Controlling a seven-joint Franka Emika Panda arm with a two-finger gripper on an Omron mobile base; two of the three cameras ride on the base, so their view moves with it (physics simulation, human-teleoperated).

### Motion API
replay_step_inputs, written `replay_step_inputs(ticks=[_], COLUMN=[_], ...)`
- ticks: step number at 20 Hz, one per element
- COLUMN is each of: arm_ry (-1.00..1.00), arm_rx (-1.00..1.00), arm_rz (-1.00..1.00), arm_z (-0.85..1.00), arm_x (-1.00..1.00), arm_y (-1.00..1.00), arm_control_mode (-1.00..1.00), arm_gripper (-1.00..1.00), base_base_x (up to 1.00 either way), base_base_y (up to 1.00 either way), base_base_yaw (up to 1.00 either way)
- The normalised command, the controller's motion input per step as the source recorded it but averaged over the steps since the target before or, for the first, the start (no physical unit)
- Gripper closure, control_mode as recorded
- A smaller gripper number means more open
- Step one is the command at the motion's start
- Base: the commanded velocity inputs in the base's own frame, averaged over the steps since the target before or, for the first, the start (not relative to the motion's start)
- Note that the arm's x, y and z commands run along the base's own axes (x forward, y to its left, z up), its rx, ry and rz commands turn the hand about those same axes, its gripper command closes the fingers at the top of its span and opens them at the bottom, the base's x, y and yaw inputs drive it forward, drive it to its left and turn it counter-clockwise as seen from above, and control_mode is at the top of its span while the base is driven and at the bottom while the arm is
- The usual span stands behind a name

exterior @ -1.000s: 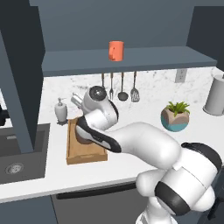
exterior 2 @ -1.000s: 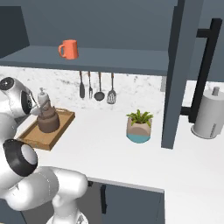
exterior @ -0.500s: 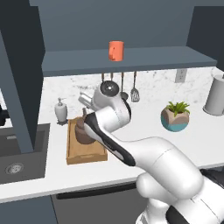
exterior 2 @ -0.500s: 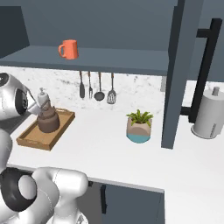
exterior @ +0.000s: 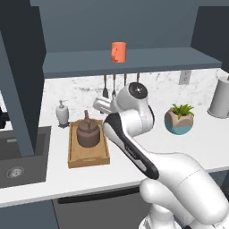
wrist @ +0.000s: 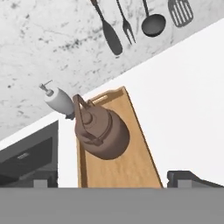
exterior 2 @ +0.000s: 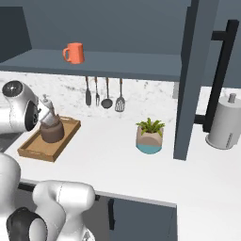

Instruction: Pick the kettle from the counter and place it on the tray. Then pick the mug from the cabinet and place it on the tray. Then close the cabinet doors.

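Kettle delivered; fingers released and lifted clear, mug next.

The spread, empty fingers (wrist: 107,177) have risen off the squat dark-brown kettle (exterior: 88,132), which now stands alone on the rectangular light-brown wooden tray (exterior: 88,156) on the plain white counter (exterior 2: 117,155). Beyond, the small orange mug (exterior 2: 74,52) waits on the shelf of the dark slate-blue cabinet (exterior 2: 117,63), its doors (exterior 2: 193,80) open.

Flat, even rendered light, no glare. My views are sharp edge to edge, no distortion. Soft shadow under the cabinet (exterior: 134,58) shelf; faint ones beneath the kettle (exterior: 88,133) and plant (exterior 2: 150,135).
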Motion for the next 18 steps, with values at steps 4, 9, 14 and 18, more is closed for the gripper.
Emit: replay_step_inputs(ticks=[4,9,14,18], arm_ry=[0.00,0.01,0.01,0.01], arm_rx=[-0.24,-0.22,-0.14,-0.10], arm_rz=[0.16,0.05,-0.03,-0.07], arm_z=[1.00,0.97,0.79,0.58], arm_x=[-0.22,-0.03,0.16,0.28], arm_y=[0.00,-0.03,-0.06,0.00], arm_control_mode=[-1.00,-1.00,-1.00,-1.00], arm_gripper=[-1.00,-1.00,-1.00,-1.00], base_base_x=[0.00,0.00,0.00,0.00], base_base_y=[0.00,0.00,0.00,0.00], base_base_yaw=[0.00,0.00,0.00,0.00])
